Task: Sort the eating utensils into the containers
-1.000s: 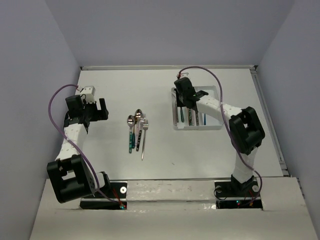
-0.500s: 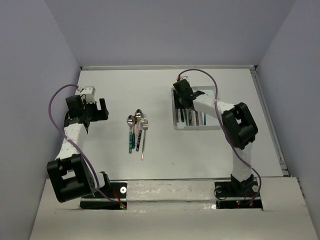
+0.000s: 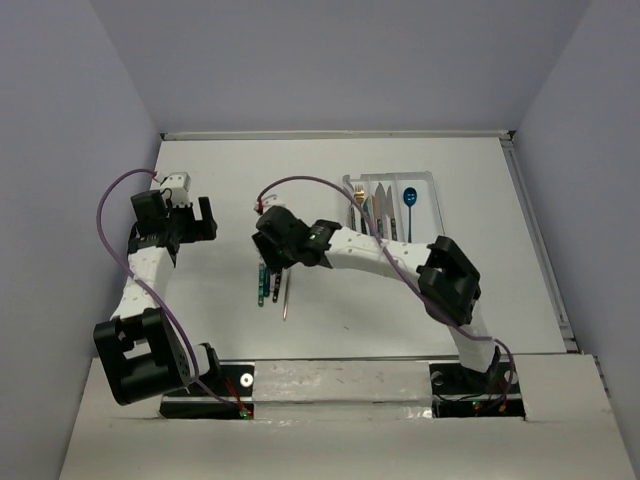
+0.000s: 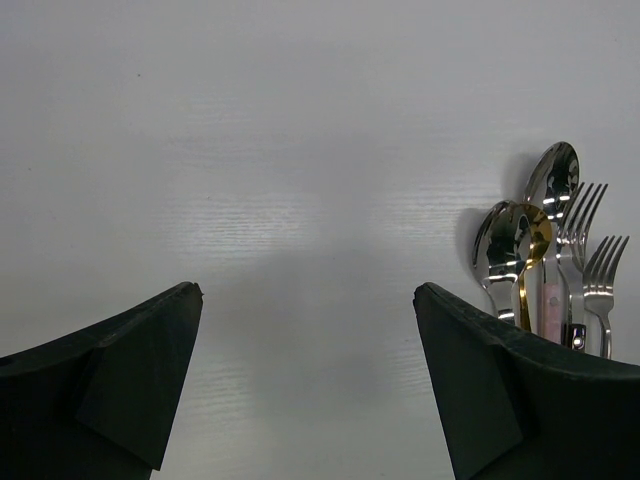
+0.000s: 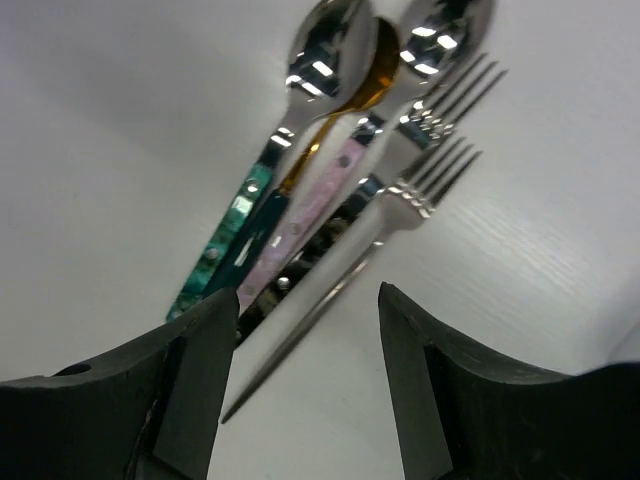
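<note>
The right tool (image 5: 305,350), released and empty, hangs over the utensil pile (image 5: 330,190) on the tabletop (image 3: 330,335); the left tool (image 4: 308,350), also released, is well left.

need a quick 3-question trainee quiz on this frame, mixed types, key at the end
1. True or false: the right hand is shut.
2. Which arm's hand hangs over the loose utensil pile? A left; B right; C neither.
3. Fill in: the blue spoon lies in the white ___.

Key:
1. False, its fingers are apart with nothing between them.
2. B.
3. tray.
</note>
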